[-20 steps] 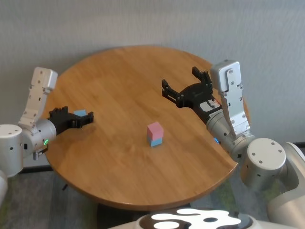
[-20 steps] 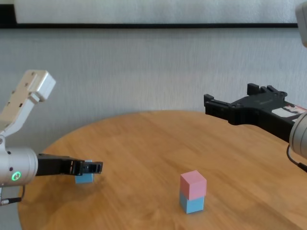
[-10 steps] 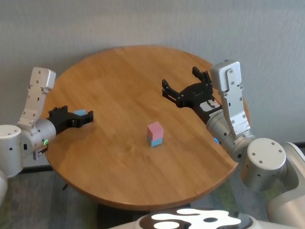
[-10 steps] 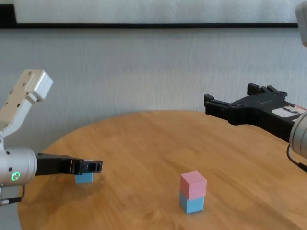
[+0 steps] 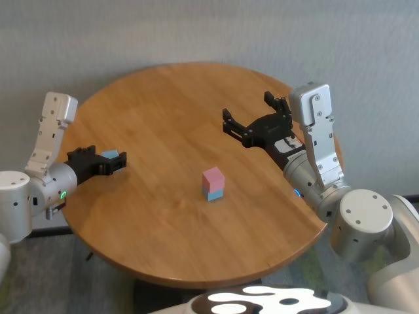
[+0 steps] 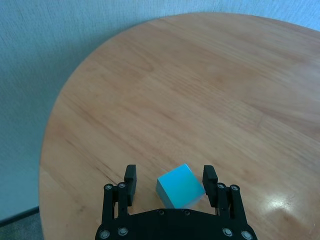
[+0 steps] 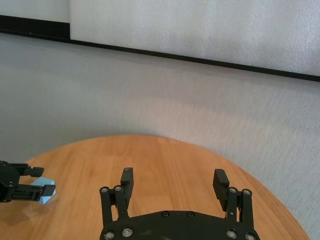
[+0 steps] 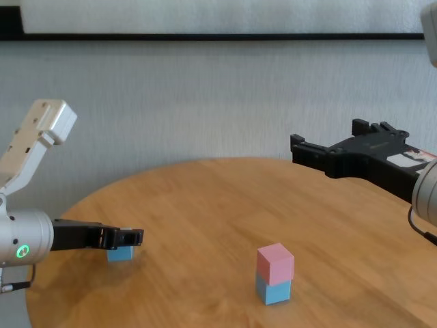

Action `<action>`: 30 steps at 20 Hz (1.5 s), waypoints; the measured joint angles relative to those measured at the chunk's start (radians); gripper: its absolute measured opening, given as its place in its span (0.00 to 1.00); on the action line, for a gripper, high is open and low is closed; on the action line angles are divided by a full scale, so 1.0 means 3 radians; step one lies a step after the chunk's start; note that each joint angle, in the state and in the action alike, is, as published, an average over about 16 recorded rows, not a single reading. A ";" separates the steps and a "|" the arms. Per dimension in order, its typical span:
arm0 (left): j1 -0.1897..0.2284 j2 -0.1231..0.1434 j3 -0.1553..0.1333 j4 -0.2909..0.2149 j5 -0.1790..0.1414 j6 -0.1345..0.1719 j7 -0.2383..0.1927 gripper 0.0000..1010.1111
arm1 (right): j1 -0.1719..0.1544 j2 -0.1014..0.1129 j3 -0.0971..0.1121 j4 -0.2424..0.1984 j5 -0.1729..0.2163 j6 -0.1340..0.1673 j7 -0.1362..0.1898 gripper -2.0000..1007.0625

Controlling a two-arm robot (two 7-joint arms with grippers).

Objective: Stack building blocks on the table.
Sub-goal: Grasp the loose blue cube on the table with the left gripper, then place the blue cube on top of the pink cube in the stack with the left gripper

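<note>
A pink block [image 5: 213, 176] sits on top of a light blue block [image 5: 212, 194] near the middle of the round wooden table [image 5: 163, 98]; the same pink block [image 8: 275, 263] and blue block [image 8: 273, 290] show in the chest view. Another light blue block [image 6: 180, 186] rests on the table near its left edge. My left gripper [image 6: 170, 176] is low over the table, open, with one finger on each side of this block. One side still shows a gap. My right gripper [image 5: 247, 108] hovers open and empty above the right part of the table, away from the stack.
The table's left rim [image 6: 47, 150] lies close behind the left gripper. A pale wall [image 7: 160, 100] stands behind the table. Bare wood stretches between the left block [image 5: 109, 154] and the stack.
The left gripper's fingers have drawn in a little around the light blue block. The block, the stack and the right arm have not moved.
</note>
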State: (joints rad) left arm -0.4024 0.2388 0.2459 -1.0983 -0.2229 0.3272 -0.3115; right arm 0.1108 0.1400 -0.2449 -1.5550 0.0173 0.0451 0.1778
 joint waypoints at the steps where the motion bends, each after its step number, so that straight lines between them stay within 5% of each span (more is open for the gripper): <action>1: 0.0000 0.0000 0.0001 -0.0001 0.0001 0.0002 0.0001 0.85 | 0.0000 0.0000 0.0000 0.0000 0.0000 0.0000 0.0000 1.00; 15: 0.0001 0.0003 0.0005 -0.0009 0.0007 0.0012 0.0006 0.54 | 0.0000 0.0000 0.0000 0.0000 0.0000 0.0000 0.0000 1.00; 30: 0.0006 0.0007 0.0006 -0.0019 0.0010 0.0017 0.0009 0.51 | 0.0000 0.0000 0.0000 0.0000 0.0000 0.0000 0.0000 1.00</action>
State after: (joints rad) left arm -0.4005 0.2410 0.2477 -1.1041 -0.2200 0.3322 -0.3090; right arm 0.1108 0.1400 -0.2449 -1.5550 0.0173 0.0451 0.1778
